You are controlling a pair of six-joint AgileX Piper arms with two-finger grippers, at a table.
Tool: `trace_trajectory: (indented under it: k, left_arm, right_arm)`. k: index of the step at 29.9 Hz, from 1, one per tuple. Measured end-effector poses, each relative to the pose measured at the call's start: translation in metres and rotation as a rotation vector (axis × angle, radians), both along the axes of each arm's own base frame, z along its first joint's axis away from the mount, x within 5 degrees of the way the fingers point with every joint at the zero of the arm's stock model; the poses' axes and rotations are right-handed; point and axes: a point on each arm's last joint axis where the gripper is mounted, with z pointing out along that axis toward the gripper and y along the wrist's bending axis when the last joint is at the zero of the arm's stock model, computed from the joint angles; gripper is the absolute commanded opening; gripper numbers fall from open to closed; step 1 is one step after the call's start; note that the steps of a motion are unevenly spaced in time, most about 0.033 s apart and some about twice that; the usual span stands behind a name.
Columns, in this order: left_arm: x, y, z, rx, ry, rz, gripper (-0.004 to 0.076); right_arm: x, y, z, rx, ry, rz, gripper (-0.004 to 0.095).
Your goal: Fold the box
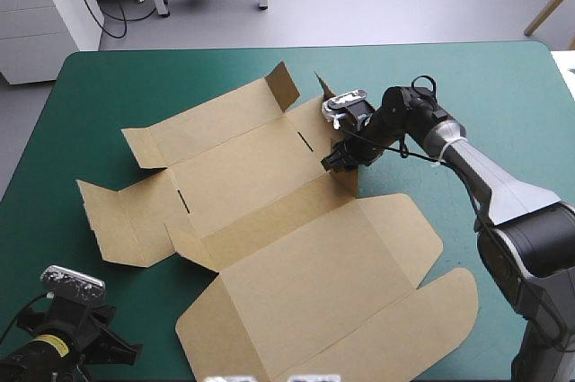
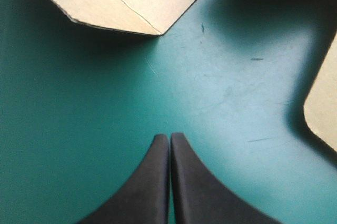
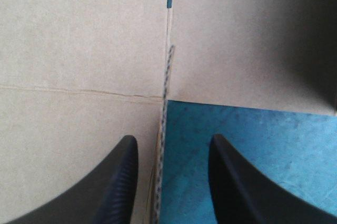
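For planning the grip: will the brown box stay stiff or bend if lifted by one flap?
The box probably bends at its creases, since several flaps stand raised. Being one thin wide sheet, it likely feels light and sags.

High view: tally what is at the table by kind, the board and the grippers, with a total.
Brown box, one cut sheet: 1
Black grippers: 2 (left gripper, right gripper)
Total: 3

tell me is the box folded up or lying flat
Mostly flat. The box lies spread on the table, only a few flaps tilted up; no walls tucked.
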Motion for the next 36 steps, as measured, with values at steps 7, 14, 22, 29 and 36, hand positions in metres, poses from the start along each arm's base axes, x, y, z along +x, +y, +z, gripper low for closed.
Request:
trace_trajectory:
  k: [7,14,22,29,36]
  left_arm:
    - [0.000,0.000,0.000,0.000,0.000,0.000,-0.0010]
    - [0.000,0.000,0.000,0.000,0.000,0.000,-0.0010]
    - [0.000,0.000,0.000,0.000,0.001,0.000,-0.0010]
    - [0.000,0.000,0.000,0.000,0.001,0.000,-0.0010]
    - [0.000,0.000,0.000,0.000,0.001,0.000,-0.0010]
  right_arm:
    - [0.000,0.000,0.000,-0.007,-0.016,0.024,-0.0018]
    - [-0.001,0.002,0.000,-0.012,-0.026,0.079,-0.0018]
    - [0.001,0.002,0.001,-0.067,-0.133,0.249,-0.0019]
    - [0.008,0.007,0.014,-0.114,-0.327,0.498,-0.0020]
    - [0.012,0.027,0.029,-0.027,-0.524,0.696,-0.0020]
